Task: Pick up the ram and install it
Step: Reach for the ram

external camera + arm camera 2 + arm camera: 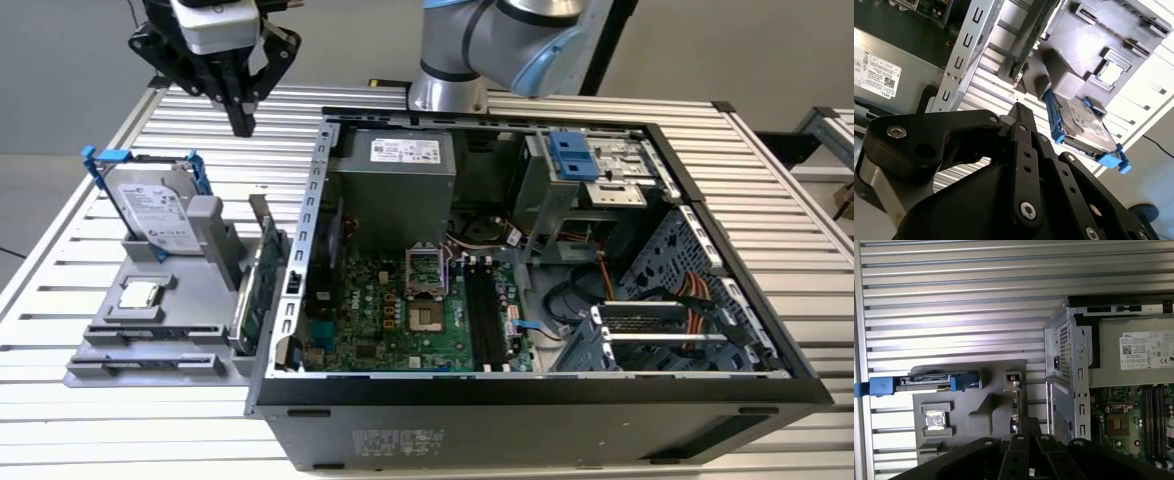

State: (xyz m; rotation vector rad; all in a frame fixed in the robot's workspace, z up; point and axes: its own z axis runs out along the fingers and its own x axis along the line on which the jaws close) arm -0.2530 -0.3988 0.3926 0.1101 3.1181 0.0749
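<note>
My gripper (243, 118) hangs high over the table at the exterior view's left, behind the grey holder (147, 345) and apart from everything on it. Its black fingers are shut together with nothing between them; in both wrist views (1021, 114) (1027, 424) they point toward the holder. A green card with a metal bracket stands on edge along the holder's side nearest the case; the thin ram sticks stand in the two slots at the holder's front. In the first wrist view the green card shows on edge (1014, 405).
The open computer case (534, 395) takes up the middle, with the motherboard's black slots (483, 320) and the power supply (400, 175) inside. The holder also carries a silver hard drive in a blue frame (150, 210) and a processor (139, 295). The arm's base (447, 90) stands behind the case.
</note>
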